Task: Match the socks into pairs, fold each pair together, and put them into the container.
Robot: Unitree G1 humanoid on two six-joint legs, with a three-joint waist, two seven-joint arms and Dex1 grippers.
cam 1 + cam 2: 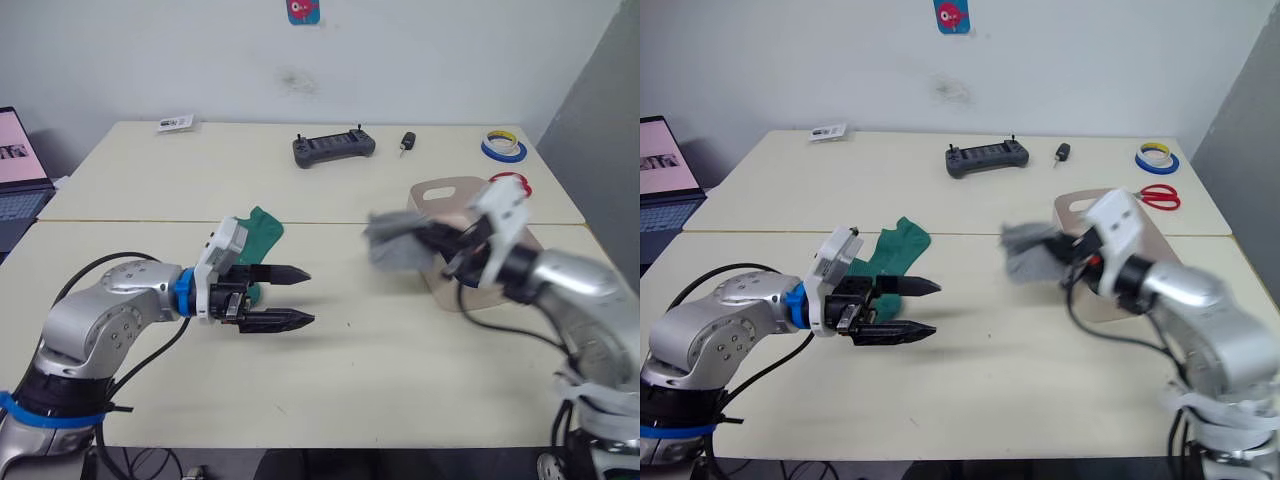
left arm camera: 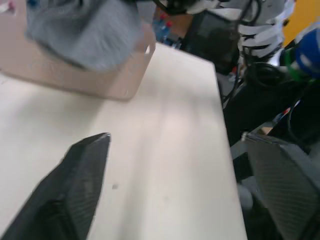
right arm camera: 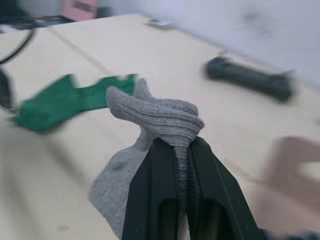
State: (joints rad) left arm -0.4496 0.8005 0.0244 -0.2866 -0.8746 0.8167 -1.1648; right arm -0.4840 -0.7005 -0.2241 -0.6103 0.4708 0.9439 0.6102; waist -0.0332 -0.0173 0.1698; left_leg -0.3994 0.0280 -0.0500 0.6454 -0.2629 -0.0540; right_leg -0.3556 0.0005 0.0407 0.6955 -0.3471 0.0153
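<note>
Pale tabletops (image 1: 330, 350) under a white wall carry the scene. Right gripper (image 3: 176, 150): fingers closed on a bunched grey sock bundle (image 3: 155, 120), held in the air just beside the pink-beige container (image 1: 450, 195), not yet over its opening. Left gripper (image 1: 290, 296): fingers spread apart, empty, hovering well above the table. Green socks (image 1: 895, 248) lie flat on the table just behind the left gripper.

Handling, as a judgement: the knit is light, soft and limp; it drapes and unfolds readily, so a pinch across the folded middle, as here, should keep the layers together better than a hold at a cuff or toe. Slip looks unlikely; the fold coming loose is the likelier fault.

Hard to make out: whether the grey bundle is one sock or two, and what lies inside the container. A controller (image 1: 334, 148), tape rolls (image 1: 503, 146) and scissors (image 1: 1160, 196) sit at the far edge.
</note>
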